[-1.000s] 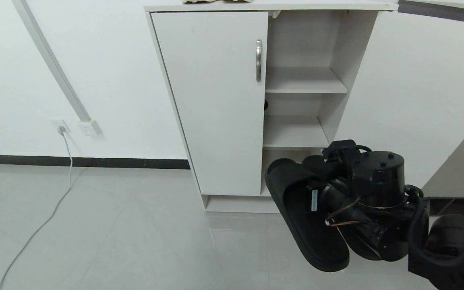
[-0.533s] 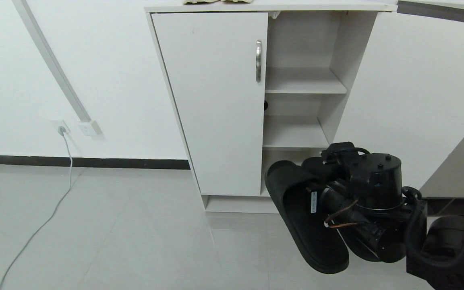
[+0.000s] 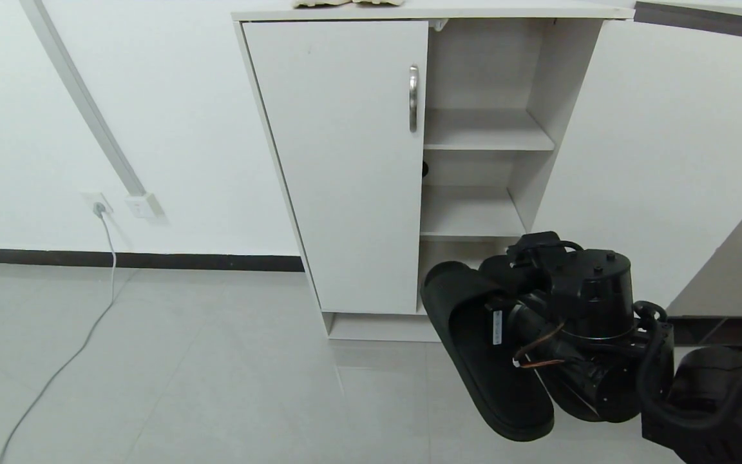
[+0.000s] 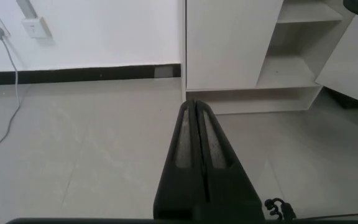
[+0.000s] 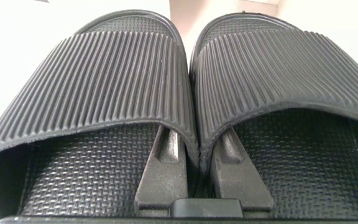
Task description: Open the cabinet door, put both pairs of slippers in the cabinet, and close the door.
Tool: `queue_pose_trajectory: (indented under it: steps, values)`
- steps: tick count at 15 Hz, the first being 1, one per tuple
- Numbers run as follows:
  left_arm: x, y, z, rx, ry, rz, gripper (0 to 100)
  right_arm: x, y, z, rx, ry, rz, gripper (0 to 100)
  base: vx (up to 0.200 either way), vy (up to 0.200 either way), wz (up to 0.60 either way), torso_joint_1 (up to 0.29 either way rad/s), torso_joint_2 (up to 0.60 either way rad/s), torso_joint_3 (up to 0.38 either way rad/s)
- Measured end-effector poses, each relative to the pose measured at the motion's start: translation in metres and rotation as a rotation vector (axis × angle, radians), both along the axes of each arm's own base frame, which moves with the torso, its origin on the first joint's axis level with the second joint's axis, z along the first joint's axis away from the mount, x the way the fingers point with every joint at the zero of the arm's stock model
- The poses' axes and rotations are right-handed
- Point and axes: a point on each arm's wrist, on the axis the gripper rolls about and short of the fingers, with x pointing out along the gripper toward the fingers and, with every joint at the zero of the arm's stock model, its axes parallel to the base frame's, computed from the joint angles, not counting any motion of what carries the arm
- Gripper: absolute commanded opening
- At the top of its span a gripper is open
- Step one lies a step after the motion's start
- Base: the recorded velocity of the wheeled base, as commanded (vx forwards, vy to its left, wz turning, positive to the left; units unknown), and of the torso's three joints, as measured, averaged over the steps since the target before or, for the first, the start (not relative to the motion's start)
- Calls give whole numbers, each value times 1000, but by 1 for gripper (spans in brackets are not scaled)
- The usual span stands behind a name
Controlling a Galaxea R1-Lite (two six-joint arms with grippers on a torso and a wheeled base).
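Note:
A pair of black ribbed slippers (image 3: 484, 348) hangs side by side in front of the white cabinet's (image 3: 339, 167) open right half, toes toward the bottom compartment (image 3: 458, 254). My right gripper (image 5: 196, 158) is shut on the slippers' two inner edges, with its fingers (image 5: 163, 168) under the straps (image 5: 104, 81). The right door (image 3: 654, 148) stands swung open. The left door is closed, and its metal handle (image 3: 413, 98) is vertical. My left gripper (image 4: 196, 112) hovers low over the floor, facing the cabinet (image 4: 229, 43), shut and holding nothing.
Two bare shelves (image 3: 484, 129) (image 3: 467, 216) sit above the bottom compartment. A wall socket (image 3: 95, 205) with a grey cable (image 3: 68, 361) trailing over the tiled floor is on the left. The open door bounds the right side. Something pale lies on the cabinet top (image 3: 345, 2).
My right arm has shifted slightly left and lower with the slippers. A dark part of my left arm, at the head view's left edge a second ago, has gone from it.

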Motion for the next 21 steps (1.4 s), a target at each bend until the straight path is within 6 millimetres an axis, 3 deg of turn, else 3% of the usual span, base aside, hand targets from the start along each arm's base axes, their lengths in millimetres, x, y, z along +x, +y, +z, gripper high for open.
queue_pose_trajectory:
  steps: [6, 10, 14, 21]
  values:
    - [0, 0, 0, -4, -4, 0, 0, 28, 25, 6, 39, -67, -163, 0, 0, 0, 0, 0, 0, 0]
    - [0, 0, 0, -4, -4, 0, 0, 42, 39, 2, 41, -84, -222, 0, 0, -200, 0, 4, 5, 2]
    - [0, 0, 0, -5, -3, 0, 0, 46, 43, -4, 31, -77, -226, 0, 0, -200, 0, 5, 4, -2]
    - [0, 0, 0, -7, -3, 1, 0, 44, 42, -14, 22, -53, -187, 0, 0, 0, 0, 0, 0, 0]
